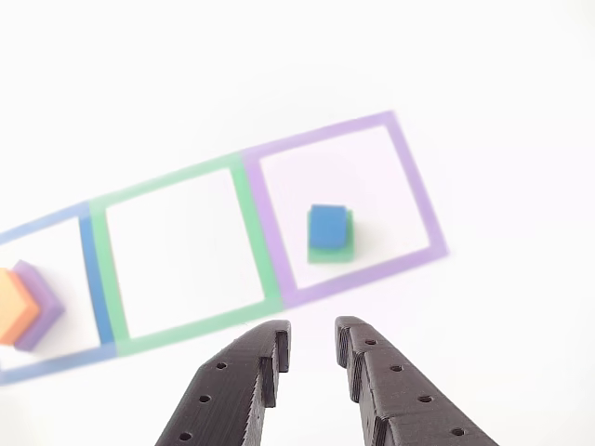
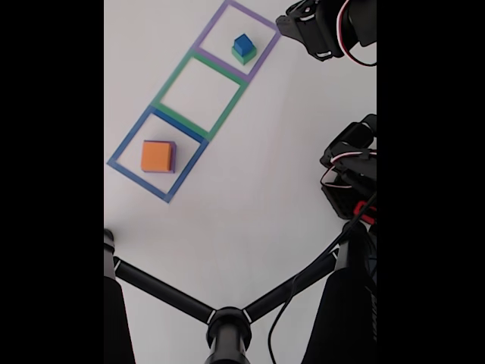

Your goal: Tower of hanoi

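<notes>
Sitting squarely: blue cube (image 1: pixel 328 226) atop green block (image 1: pixel 332 248), frame centre | orange block (image 1: pixel 17 305) on purple slab (image 1: pixel 42 305), left edge | gripper (image 1: pixel 312 339) jaws slightly parted, empty

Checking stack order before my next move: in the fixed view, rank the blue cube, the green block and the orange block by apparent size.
Largest to smallest, as they look in the fixed view:
1. orange block, clearly the largest
2. green block, its edge showing just past the cube on top of it
3. blue cube, smallest

The orange block sits elsewhere in the view, but the gap is plain.
</notes>
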